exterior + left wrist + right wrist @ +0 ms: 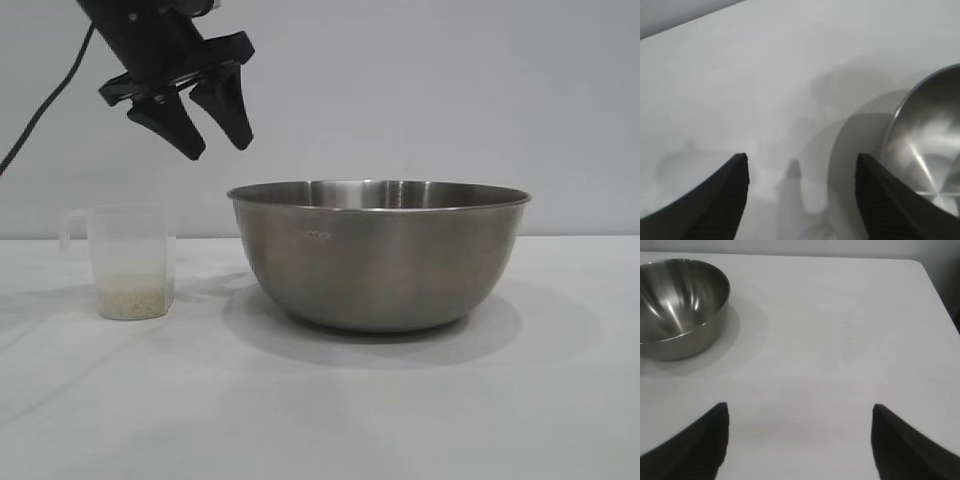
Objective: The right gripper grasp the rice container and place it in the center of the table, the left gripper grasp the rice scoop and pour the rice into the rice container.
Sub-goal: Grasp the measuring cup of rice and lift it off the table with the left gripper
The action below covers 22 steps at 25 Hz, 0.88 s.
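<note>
Stainless steel identifies the rice container (pixel 378 255), a wide bowl that stands upright on the table (pixel 320 410) slightly right of centre in the exterior view. No gripper touches it. Judged from this placement, the first stage of the task (setting the bowl in the middle of the table) appears complete.

The right gripper (pixel 800 440) is absent from the exterior view. In the right wrist view its two fingers stand wide apart at the lower corners of the frame, with bare table between them and the bowl well apart at the upper left. It holds nothing and appears to be out of the work area.

The rice scoop (pixel 128 262) stands upright on the table at the left of the exterior view, near the bowl but not touching it. The rice (pixel 134 298) lies in the bottom of the scoop as a shallow cream layer. The bowl interior, as far as both wrist views show it, contains no grains.

The left gripper (pixel 205 120) hangs in the upper left of the exterior view, above the gap between scoop and bowl, pointing down and toward the right. Its fingers are apart and empty.

Remaining work, as judged:
- lower the left gripper to the scoop and close on it;
- lift the scoop and carry it over the bowl rim;
- tip it so the rice pours into the bowl.
</note>
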Each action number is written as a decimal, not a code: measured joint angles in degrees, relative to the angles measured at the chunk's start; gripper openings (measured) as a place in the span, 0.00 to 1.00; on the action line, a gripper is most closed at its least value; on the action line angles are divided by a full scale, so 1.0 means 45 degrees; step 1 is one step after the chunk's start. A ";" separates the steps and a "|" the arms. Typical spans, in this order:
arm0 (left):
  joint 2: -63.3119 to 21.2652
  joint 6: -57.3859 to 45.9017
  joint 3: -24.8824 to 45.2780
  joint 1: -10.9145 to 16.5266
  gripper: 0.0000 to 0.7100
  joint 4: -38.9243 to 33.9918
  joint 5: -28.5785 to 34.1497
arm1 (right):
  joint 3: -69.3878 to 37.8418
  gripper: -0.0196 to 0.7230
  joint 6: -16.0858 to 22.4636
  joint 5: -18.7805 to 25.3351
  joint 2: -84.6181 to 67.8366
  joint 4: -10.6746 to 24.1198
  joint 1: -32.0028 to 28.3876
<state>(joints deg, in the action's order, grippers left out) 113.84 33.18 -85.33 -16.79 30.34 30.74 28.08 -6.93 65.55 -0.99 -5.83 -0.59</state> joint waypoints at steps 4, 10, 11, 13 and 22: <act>-0.0713 -0.0948 0.0000 0.0000 0.54 -0.1332 0.0976 | 0.0000 0.73 0.0000 0.0000 0.0000 0.0000 0.0000; -0.1444 -0.4313 0.0000 0.0000 0.54 -0.4162 0.3723 | 0.0000 0.73 0.0020 0.0000 0.0000 0.0000 0.0000; -0.1530 -0.4881 0.0000 0.0000 0.54 -0.4529 0.4232 | 0.0000 0.73 0.0020 0.0000 0.0000 0.0000 0.0000; -0.1694 -0.5657 0.0000 0.0000 0.54 -0.5191 0.5087 | 0.0000 0.73 0.0020 0.0000 0.0000 0.0000 0.0000; -0.3187 -0.6720 0.0000 0.0000 0.54 -0.5650 0.7347 | 0.0000 0.73 0.0020 0.0000 0.0000 0.0000 0.0000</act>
<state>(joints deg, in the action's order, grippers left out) 99.50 2.94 -85.33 -16.79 4.91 63.80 28.08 -6.84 65.55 -0.99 -5.83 -0.59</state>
